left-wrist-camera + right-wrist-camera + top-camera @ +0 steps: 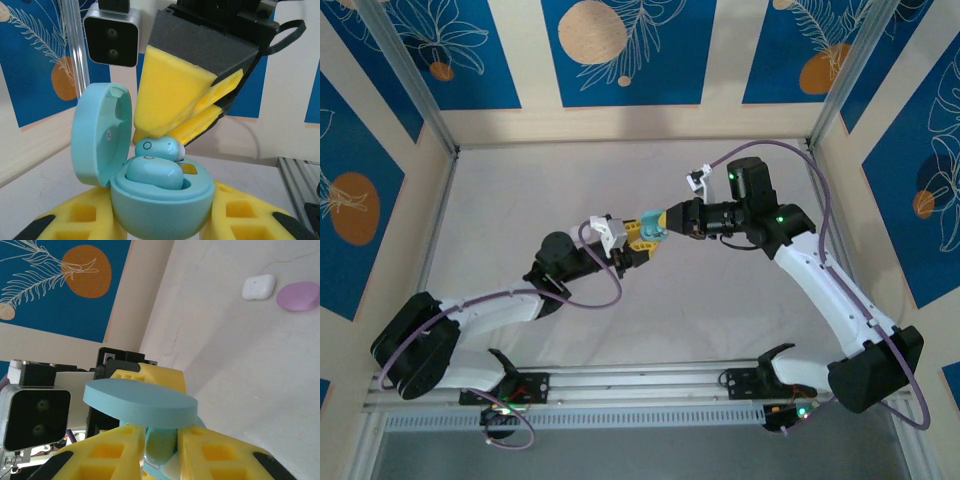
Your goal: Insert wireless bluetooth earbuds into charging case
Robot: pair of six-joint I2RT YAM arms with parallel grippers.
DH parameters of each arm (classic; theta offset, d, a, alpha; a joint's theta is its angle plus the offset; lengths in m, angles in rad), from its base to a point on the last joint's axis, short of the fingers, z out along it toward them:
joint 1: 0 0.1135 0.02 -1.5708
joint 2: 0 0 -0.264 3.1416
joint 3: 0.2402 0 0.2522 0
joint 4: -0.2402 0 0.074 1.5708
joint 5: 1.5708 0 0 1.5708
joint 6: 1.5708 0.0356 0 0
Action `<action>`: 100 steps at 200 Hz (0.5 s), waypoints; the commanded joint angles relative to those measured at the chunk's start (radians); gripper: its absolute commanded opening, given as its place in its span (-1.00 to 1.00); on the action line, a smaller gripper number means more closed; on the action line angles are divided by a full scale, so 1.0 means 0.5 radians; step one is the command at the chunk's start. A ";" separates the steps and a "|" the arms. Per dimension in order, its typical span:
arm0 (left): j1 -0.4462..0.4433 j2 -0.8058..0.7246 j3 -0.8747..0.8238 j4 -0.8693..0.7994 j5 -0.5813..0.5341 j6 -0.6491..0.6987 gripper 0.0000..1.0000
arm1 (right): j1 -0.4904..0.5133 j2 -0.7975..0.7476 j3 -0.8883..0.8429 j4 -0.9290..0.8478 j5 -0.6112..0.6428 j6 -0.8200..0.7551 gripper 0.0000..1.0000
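L gripper (162,225), lower centre, nearly closed, clamps the teal case (160,205). Its lid (97,132) stands open at left. R gripper (172,134) reaches in from upper right, jaws narrow, pinching a teal bud (159,148) at the case's rear socket. A second teal bud (152,172) sits in the front socket. White case (258,287) & pink case (298,296) lie side by side on the table (240,365), upper right of R wrist view.

Top camera looked down; left wrist camera (36,417) and right wrist camera (111,37) closely faced each other across the teal case (160,205).
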State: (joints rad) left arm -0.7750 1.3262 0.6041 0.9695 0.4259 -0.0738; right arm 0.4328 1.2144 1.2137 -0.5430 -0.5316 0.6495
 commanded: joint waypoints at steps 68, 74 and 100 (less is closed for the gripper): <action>-0.022 0.022 0.053 0.312 -0.021 -0.094 -0.64 | 0.028 -0.014 -0.057 0.003 0.014 0.017 -0.50; -0.023 0.020 0.050 0.310 -0.021 -0.092 -0.64 | 0.026 -0.017 -0.046 -0.021 0.048 0.002 -0.50; -0.021 0.009 0.048 0.307 -0.027 -0.084 -0.64 | 0.025 -0.046 -0.019 -0.082 0.144 -0.026 -0.46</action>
State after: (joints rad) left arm -0.7750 1.3441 0.6041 1.0046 0.4141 -0.1062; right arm 0.4385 1.2118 1.1934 -0.4904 -0.5201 0.6590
